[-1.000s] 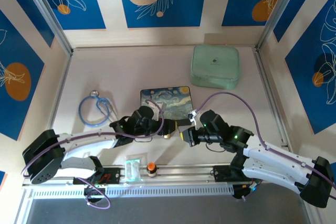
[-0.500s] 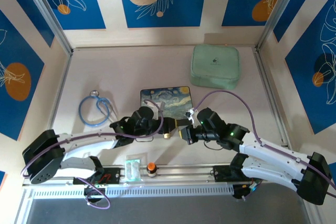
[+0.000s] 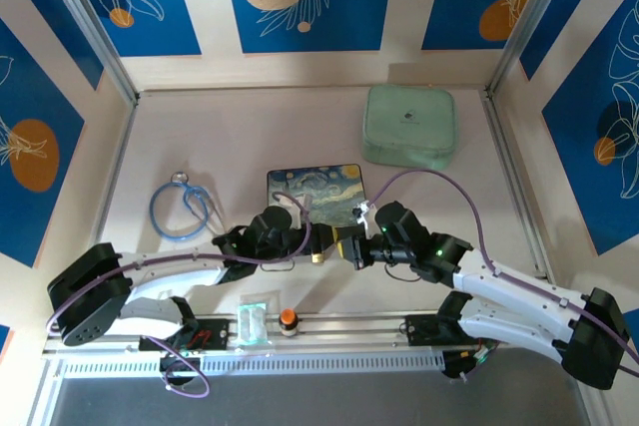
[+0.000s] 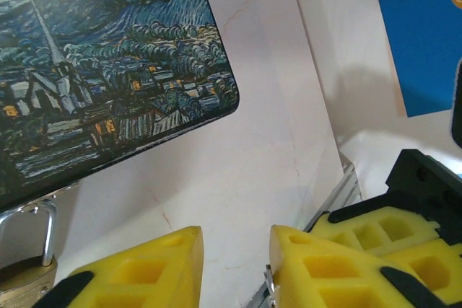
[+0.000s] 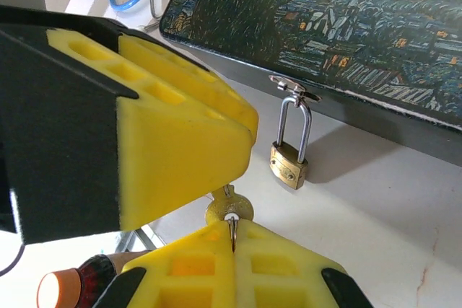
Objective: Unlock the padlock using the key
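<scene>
Only halfway tbh: key [image 5: 229,210] pinched tight in right fingers [image 5: 206,265] bottom centre, not yet in padlock [image 5: 289,162] hanging shut mid-frame, left fingers [image 4: 144,272] apart, gripping nothing.

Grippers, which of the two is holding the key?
The right gripper: it is shut on the small brass-coloured key. The left gripper has its jaws apart with nothing between them.

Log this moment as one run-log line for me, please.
right gripper: shut on key | left gripper: open, next to key | padlock: hanging on box, shackle closed
</scene>
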`<action>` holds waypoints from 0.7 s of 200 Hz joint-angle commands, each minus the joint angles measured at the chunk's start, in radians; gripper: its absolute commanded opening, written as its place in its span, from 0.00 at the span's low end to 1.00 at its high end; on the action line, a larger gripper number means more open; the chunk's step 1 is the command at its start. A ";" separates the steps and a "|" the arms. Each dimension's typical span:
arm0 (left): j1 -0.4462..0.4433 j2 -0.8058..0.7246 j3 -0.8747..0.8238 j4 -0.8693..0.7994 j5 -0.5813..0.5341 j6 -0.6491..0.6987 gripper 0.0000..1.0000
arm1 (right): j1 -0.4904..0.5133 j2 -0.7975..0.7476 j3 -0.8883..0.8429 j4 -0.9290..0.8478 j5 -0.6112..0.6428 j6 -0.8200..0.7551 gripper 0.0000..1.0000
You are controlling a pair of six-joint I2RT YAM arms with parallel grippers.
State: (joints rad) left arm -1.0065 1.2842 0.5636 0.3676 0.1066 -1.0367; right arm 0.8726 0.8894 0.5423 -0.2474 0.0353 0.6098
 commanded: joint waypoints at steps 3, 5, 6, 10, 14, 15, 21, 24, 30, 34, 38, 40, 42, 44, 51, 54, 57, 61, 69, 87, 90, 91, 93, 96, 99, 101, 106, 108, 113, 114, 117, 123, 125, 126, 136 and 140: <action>-0.014 0.004 -0.012 0.034 0.027 -0.005 0.22 | -0.007 0.006 0.017 0.030 -0.026 -0.004 0.00; -0.014 0.004 -0.012 0.034 0.027 -0.005 0.22 | -0.007 0.007 0.018 0.031 -0.026 -0.005 0.00; -0.014 0.003 -0.012 0.034 0.027 -0.005 0.21 | -0.007 0.008 0.018 0.031 -0.026 -0.005 0.00; -0.014 0.002 -0.013 0.036 0.026 -0.005 0.18 | -0.007 0.009 0.020 0.031 -0.026 -0.006 0.00; -0.014 0.002 -0.014 0.037 0.028 -0.005 0.15 | -0.007 0.012 0.021 0.032 -0.026 -0.007 0.00; -0.014 0.002 -0.014 0.037 0.027 -0.005 0.14 | -0.007 0.012 0.021 0.032 -0.026 -0.007 0.00; -0.015 0.000 -0.015 0.037 0.027 -0.005 0.09 | -0.007 0.016 0.022 0.035 -0.028 -0.007 0.00; -0.015 0.000 -0.015 0.037 0.028 -0.005 0.07 | -0.007 0.017 0.022 0.037 -0.028 -0.007 0.00; -0.015 -0.002 -0.014 0.037 0.028 -0.005 0.00 | -0.009 0.020 0.022 0.041 -0.028 -0.007 0.00; -0.015 -0.002 -0.014 0.036 0.027 -0.005 0.00 | -0.009 0.022 0.021 0.045 -0.029 -0.006 0.00; -0.015 -0.004 -0.016 0.036 0.026 -0.005 0.00 | -0.009 0.022 0.021 0.048 -0.029 -0.003 0.00; -0.015 -0.004 -0.016 0.036 0.025 -0.005 0.00 | -0.009 0.024 0.021 0.050 -0.029 -0.003 0.00; -0.015 -0.005 -0.016 0.036 0.025 -0.004 0.00 | -0.010 0.023 0.020 0.053 -0.030 -0.002 0.00; -0.015 -0.005 -0.016 0.036 0.025 -0.005 0.00 | -0.010 0.023 0.019 0.054 -0.030 -0.001 0.00; -0.015 -0.009 -0.018 0.035 0.024 -0.003 0.00 | -0.011 0.022 0.017 0.063 -0.032 0.004 0.00; -0.015 -0.010 -0.018 0.033 0.023 -0.004 0.00 | -0.011 0.020 0.015 0.068 -0.034 0.006 0.00; -0.015 -0.013 -0.018 0.032 0.021 -0.001 0.00 | -0.012 0.020 0.015 0.072 -0.036 0.008 0.00; -0.015 -0.016 -0.018 0.031 0.019 -0.001 0.00 | -0.012 0.019 0.015 0.077 -0.038 0.009 0.00; -0.015 -0.022 -0.021 0.030 0.013 -0.001 0.00 | -0.016 0.016 0.015 0.084 -0.042 0.011 0.00; -0.015 -0.041 -0.032 0.041 -0.006 -0.003 0.00 | -0.042 0.016 0.019 0.099 -0.088 0.014 0.20; -0.014 -0.046 -0.034 0.043 -0.010 -0.003 0.00 | -0.047 0.016 0.020 0.100 -0.093 0.018 0.29; -0.015 -0.047 -0.035 0.044 -0.012 -0.003 0.00 | -0.050 0.015 0.020 0.100 -0.094 0.020 0.32; -0.015 -0.050 -0.037 0.046 -0.015 -0.004 0.00 | -0.053 0.014 0.021 0.101 -0.098 0.023 0.37; -0.015 -0.058 -0.040 0.049 -0.021 -0.005 0.00 | -0.059 0.011 0.019 0.104 -0.101 0.032 0.46; -0.015 -0.062 -0.044 0.055 -0.026 -0.006 0.00 | -0.066 0.006 0.016 0.110 -0.107 0.040 0.53; -0.015 -0.066 -0.047 0.059 -0.030 -0.006 0.00 | -0.069 0.004 0.013 0.115 -0.111 0.045 0.57; -0.014 -0.076 -0.054 0.076 -0.039 -0.004 0.00 | -0.078 -0.007 0.003 0.135 -0.125 0.059 0.63; -0.014 -0.080 -0.059 0.082 -0.042 -0.005 0.00 | -0.081 -0.011 -0.002 0.146 -0.133 0.065 0.66; -0.014 -0.089 -0.068 0.100 -0.050 -0.004 0.00 | -0.094 -0.023 -0.018 0.179 -0.155 0.082 0.70; -0.014 -0.091 -0.070 0.103 -0.051 -0.005 0.00 | -0.097 -0.025 -0.021 0.186 -0.160 0.086 0.70; -0.014 -0.097 -0.075 0.113 -0.056 -0.005 0.00 | -0.105 -0.033 -0.032 0.209 -0.178 0.097 0.71; -0.014 -0.107 -0.084 0.132 -0.063 0.000 0.00 | -0.123 -0.048 -0.055 0.269 -0.215 0.123 0.73; -0.014 -0.111 -0.085 0.140 -0.064 0.001 0.00 | -0.129 -0.052 -0.063 0.290 -0.228 0.131 0.73; -0.014 -0.113 -0.087 0.141 -0.065 0.003 0.00 | -0.132 -0.053 -0.066 0.300 -0.231 0.135 0.73; -0.014 -0.130 -0.098 0.171 -0.074 0.006 0.00 | -0.158 -0.064 -0.096 0.391 -0.288 0.177 0.74; -0.014 -0.138 -0.102 0.182 -0.076 0.009 0.00 | -0.167 -0.066 -0.102 0.418 -0.304 0.190 0.74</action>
State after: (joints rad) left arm -1.0122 1.1858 0.4984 0.4664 0.0635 -1.0454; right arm 0.7486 0.8692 0.4847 -0.0891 -0.1066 0.6922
